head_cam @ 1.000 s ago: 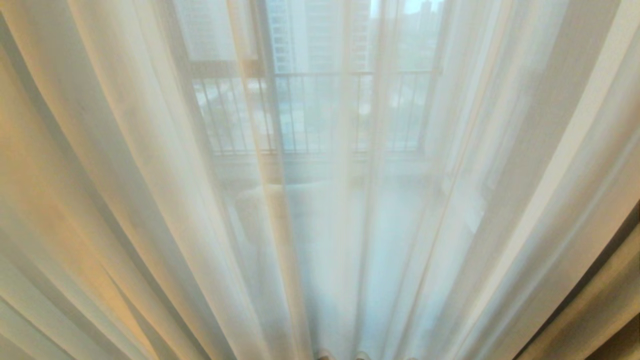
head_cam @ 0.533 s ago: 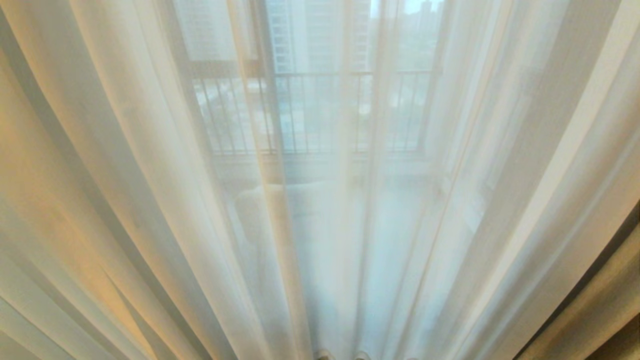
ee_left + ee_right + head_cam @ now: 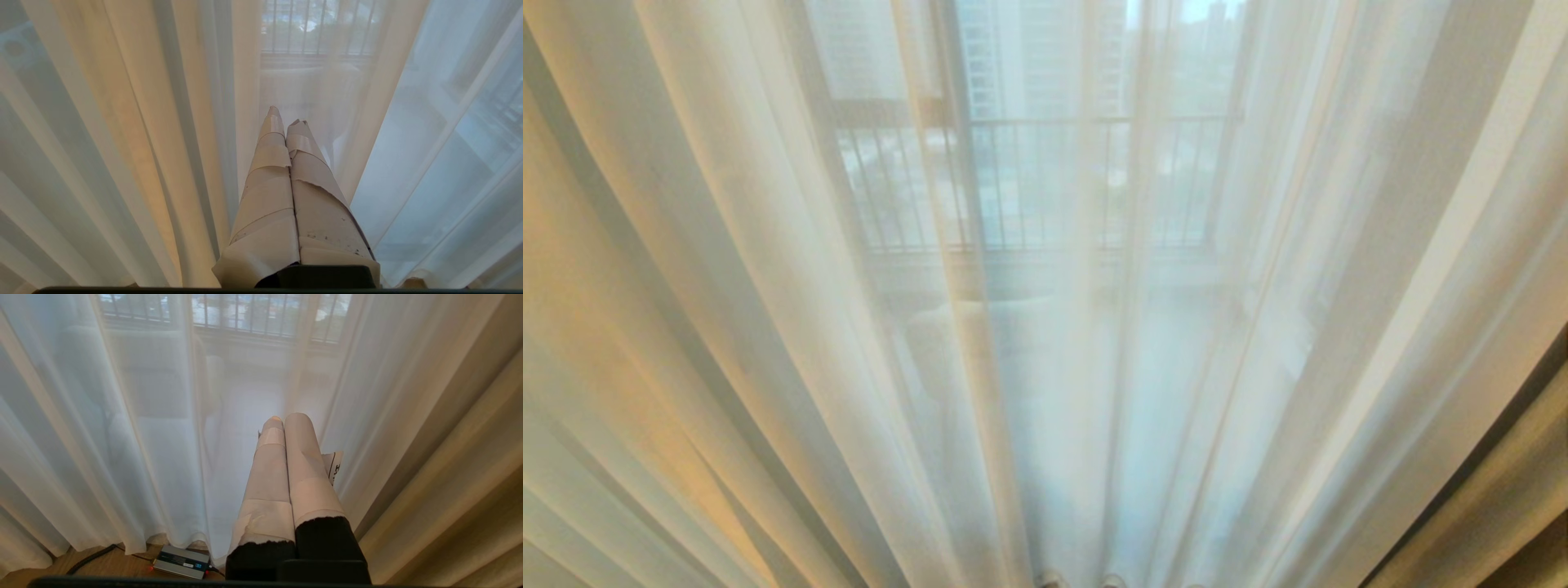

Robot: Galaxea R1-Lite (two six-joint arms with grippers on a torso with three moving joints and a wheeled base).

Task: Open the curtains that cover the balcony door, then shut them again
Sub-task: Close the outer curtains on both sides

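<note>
The curtains hang closed across the whole head view. The thin white sheers (image 3: 1045, 367) fill the middle, and a heavy cream-beige drape (image 3: 1503, 506) shows at the lower right. The balcony door is veiled by the sheers and I cannot make out its frame. My left gripper (image 3: 286, 116) is shut, its tape-wrapped fingers pressed together and pointing at the sheers (image 3: 184, 122), with nothing between them. Also shut and empty, my right gripper (image 3: 286, 418) points at the sheers (image 3: 143, 437), with the beige drape (image 3: 470, 457) beside it.
Through the sheers, an outer railing with vertical bars (image 3: 1045, 180) and tall buildings show faintly. A pale bulky shape (image 3: 980, 327) stands on the balcony. On the wooden floor under the hem lie a small grey box (image 3: 182, 561) and a black cable (image 3: 90, 555).
</note>
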